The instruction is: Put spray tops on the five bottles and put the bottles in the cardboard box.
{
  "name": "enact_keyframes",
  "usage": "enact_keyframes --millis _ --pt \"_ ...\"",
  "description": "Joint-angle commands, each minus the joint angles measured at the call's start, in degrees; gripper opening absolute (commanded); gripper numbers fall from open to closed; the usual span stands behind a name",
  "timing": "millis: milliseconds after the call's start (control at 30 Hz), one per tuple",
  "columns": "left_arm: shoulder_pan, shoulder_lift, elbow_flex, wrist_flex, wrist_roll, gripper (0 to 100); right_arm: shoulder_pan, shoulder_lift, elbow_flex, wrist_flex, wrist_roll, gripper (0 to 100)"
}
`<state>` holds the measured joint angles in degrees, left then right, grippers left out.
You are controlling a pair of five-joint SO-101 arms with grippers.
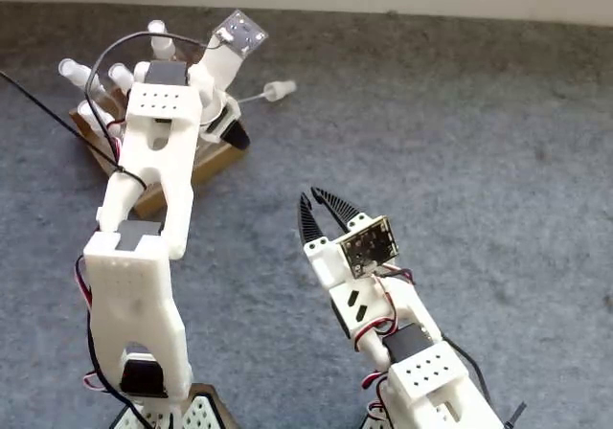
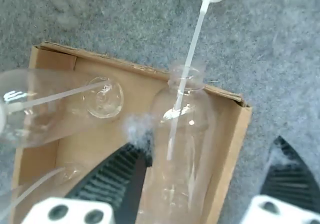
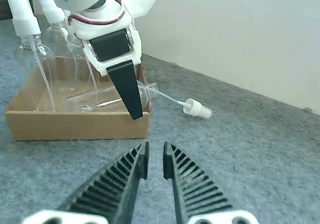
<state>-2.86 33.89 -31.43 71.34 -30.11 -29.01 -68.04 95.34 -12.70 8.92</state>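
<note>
Capped bottles (image 1: 72,68) stood in the cardboard box (image 1: 215,161). The left gripper (image 2: 210,154) had its fingers released, straddling a bottle (image 2: 175,134) lying there, its spray top (image 1: 280,90) out on the counter (image 1: 460,142). The right gripper (image 1: 311,195) hovered, fingers barely parted, empty.

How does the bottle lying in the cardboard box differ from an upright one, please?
The lying bottle rests on its side; the upright bottle stands. The lying bottle's spray top lies out beyond the box; the upright bottle's sits on its neck. Both are clear.
</note>
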Motion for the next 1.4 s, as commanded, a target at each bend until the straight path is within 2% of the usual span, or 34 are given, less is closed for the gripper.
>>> enact_keyframes --millis 0,267,1000,1167,1367 --pt "-1.4 0.2 -2.9 -3.5 -0.6 32 0.7 -0.2 9.5 0.4 0.4 4.8" --pt "-2.3 3.1 -4.0 -6.8 -0.7 32 0.7 -0.2 9.5 0.4 0.4 4.8" --pt "-2.3 4.5 -7.4 -6.2 -0.5 32 0.7 -0.2 9.6 0.4 0.4 4.8" --pt "-2.2 3.1 -13.0 0.1 -0.6 32 0.7 -0.2 9.7 0.4 0.4 4.8" --pt "-2.9 3.1 -13.3 0.5 -0.8 32 0.7 -0.2 9.7 0.4 0.4 4.8"
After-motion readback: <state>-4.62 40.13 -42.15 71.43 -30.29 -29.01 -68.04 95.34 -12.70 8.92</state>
